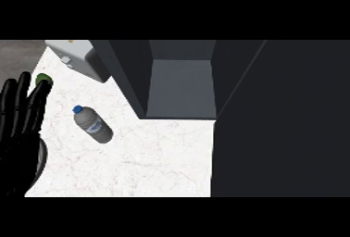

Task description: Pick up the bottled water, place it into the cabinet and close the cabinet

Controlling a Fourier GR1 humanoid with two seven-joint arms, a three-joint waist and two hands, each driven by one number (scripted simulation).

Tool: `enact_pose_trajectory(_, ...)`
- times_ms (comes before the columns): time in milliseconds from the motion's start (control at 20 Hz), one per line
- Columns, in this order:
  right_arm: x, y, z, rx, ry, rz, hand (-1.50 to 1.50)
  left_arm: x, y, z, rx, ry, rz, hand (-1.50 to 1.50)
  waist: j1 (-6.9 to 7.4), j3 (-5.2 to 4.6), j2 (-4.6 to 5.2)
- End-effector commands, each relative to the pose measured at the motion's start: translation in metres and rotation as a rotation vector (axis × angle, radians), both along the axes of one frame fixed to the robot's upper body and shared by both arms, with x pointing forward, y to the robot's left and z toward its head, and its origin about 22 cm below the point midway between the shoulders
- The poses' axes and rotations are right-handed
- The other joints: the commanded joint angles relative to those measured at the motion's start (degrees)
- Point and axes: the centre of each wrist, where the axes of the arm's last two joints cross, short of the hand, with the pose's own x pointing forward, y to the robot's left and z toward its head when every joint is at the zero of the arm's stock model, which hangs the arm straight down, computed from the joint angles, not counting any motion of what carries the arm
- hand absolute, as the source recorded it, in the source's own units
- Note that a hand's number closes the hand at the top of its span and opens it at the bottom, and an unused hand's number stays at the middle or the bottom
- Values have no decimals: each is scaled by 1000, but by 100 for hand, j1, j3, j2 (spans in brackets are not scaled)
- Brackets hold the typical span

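You have a white, faintly veined tabletop (157, 157) before you. At its far left corner you see a pale grey boxy appliance (80, 58). Near it, by the left edge, sits a small green object (43, 77), partly hidden.

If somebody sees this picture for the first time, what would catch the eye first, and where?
The open cabinet dominates the upper middle, and a large dark panel, likely its door, fills the right side. A water bottle with a blue cap stands upright on the pale marble counter, left of the cabinet. The black left hand rests open at the left edge, fingers up.
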Motion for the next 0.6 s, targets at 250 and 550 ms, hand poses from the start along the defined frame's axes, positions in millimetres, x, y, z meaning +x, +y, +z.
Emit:
enact_pose_trajectory(250, -23, 10, 2, -33, 27, 81, -150, 29, 22, -6, -83, 69, 668, -150, -167, 130, -120)
enact_pose_trajectory(550, -57, 29, 19, 29, 142, 315, -150, 43, -2, 15, -380, 168, 819, -150, -185, 122, -163)
